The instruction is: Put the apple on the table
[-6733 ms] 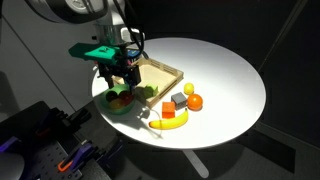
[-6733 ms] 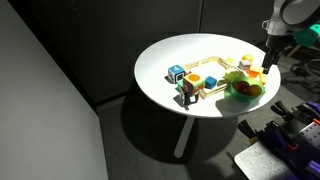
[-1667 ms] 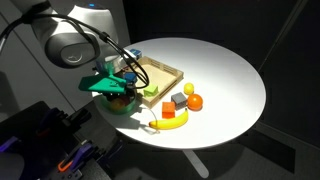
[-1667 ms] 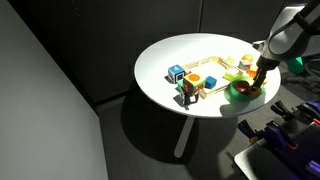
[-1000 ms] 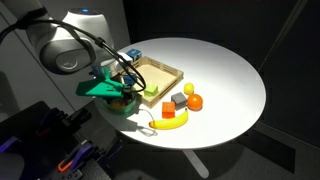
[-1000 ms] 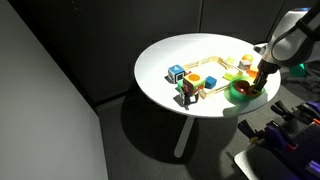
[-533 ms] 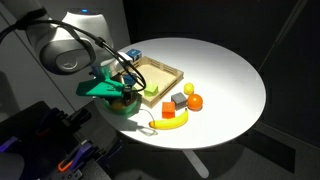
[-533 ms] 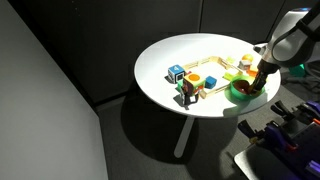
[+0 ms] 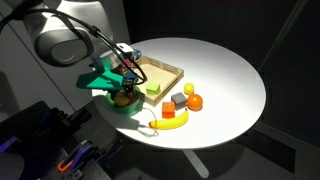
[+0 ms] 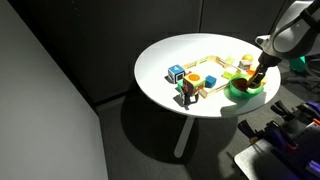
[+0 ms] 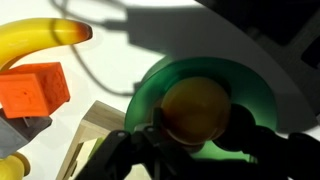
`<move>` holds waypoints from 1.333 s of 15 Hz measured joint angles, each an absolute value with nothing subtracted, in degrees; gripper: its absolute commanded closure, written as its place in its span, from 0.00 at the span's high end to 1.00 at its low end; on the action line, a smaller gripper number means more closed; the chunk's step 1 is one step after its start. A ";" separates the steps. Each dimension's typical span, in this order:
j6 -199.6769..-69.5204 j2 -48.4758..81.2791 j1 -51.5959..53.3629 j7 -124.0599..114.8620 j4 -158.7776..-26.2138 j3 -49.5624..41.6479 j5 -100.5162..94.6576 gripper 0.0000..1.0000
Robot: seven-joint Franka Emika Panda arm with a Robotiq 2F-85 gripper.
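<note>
Locate the desk (image 9: 235, 65), round and white, by far the widest item in both exterior views. Treat as the destination: ample bare top on the side away from the arm (image 9: 62, 42).

Next, find the wooden tray (image 9: 160, 63), flat on the desk and just beside the green bowl (image 9: 110, 106). Expect the bowl at the desk edge nearest the arm, within easy reach.

Next, note the banana (image 9: 172, 122), curved along the edge near the bowl, and the orange cube (image 11: 35, 88) close to its tip in the wrist view. Keep both in mind as obstacles for any sideways carry.

Find the apple (image 11: 197, 108) directly over the bowl, ringed by green rim in the wrist view; not yet over bare desk.

Read the claw (image 11: 195, 128) as pinched on the apple: one dark finger against each flank, no gap visible. Judge the grip set across the widest part to stop a round fruit from rolling out, and the approach taken from straight above to clear the bowl wall.

Compare with the exterior views from half a second back: arm and claw (image 9: 122, 90) now higher above the bowl, everything else on the desk unmoved. Take as the start of the lift. Cannot confirm clearance beneath the apple from these views.
</note>
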State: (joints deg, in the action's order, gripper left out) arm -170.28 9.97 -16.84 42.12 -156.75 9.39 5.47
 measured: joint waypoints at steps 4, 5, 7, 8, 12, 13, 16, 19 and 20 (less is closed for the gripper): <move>-167.66 6.24 -17.18 44.18 -156.64 10.31 11.79 0.43; -166.25 5.03 -17.15 44.84 -156.56 9.99 13.04 0.43; -163.24 2.54 -16.51 45.46 -156.34 7.76 14.07 0.43; -161.73 1.51 -15.93 45.46 -156.12 6.02 14.07 0.43; -156.33 -0.70 -14.29 45.47 -154.19 -1.52 12.52 0.43; -155.27 -0.66 -14.19 45.47 -153.40 -2.99 11.92 0.43; -152.43 0.00 -14.14 45.47 -150.63 -5.95 11.42 0.43; -150.64 1.89 -14.10 45.47 -147.14 -7.14 11.79 0.43; -150.50 2.79 -14.06 45.46 -145.98 -7.17 12.15 0.43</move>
State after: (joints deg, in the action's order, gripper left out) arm -150.50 2.79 -14.06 45.46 -145.98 -7.17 12.15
